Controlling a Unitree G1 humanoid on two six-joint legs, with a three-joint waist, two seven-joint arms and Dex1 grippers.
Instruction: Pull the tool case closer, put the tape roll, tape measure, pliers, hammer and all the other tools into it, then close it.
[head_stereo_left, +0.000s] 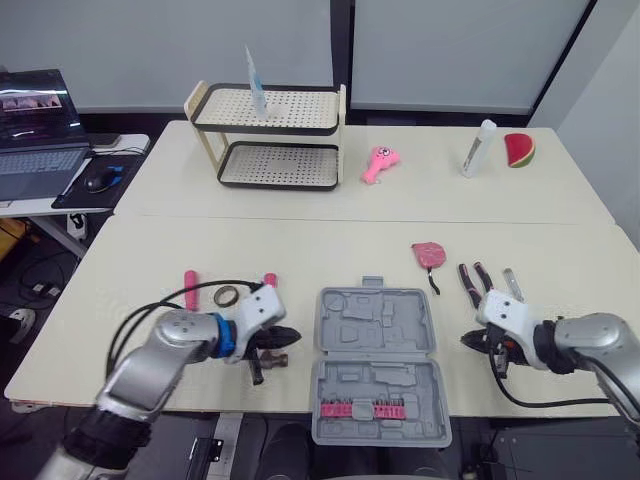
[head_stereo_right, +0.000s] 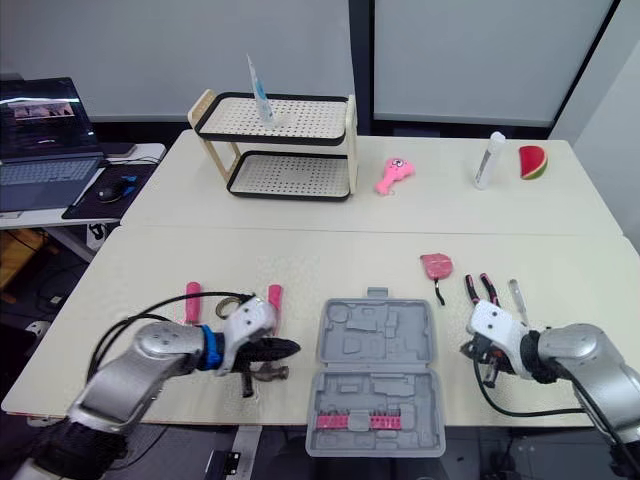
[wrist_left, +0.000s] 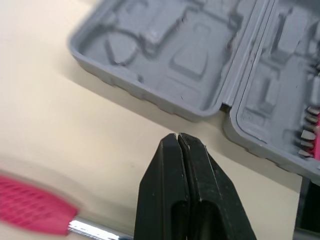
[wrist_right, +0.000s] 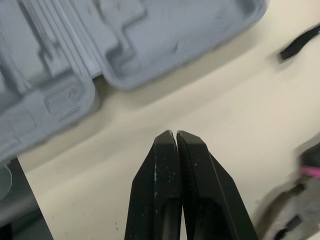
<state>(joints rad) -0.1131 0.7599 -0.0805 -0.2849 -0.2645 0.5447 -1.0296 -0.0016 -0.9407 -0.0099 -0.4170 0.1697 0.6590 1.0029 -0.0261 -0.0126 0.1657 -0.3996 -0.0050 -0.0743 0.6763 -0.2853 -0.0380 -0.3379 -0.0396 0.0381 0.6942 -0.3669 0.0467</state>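
While the case (head_stereo_left: 375, 345) lies open on the counter (head_stereo_left: 300, 250), left pincer (head_stereo_left: 290, 336) and right pincer (head_stereo_left: 468, 340) flank it, both clenched empty.

Two cream tables (head_stereo_left: 300, 260) stand joined, the seam running from 9 to 3 o'clock. Grey wall panels (head_stereo_left: 130, 50) rise at 12 o'clock. At 10 o'clock a side desk (head_stereo_left: 25, 207) carries a laptop (head_stereo_left: 35, 140). Below it, dark floor (head_stereo_left: 35, 285) with cables.

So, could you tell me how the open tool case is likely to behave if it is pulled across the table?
The tool case looks like thin moulded plastic, so it is probably light and apt to slide easily. It lies open on a hinge, so tugging one half may fold it rather than drag it.
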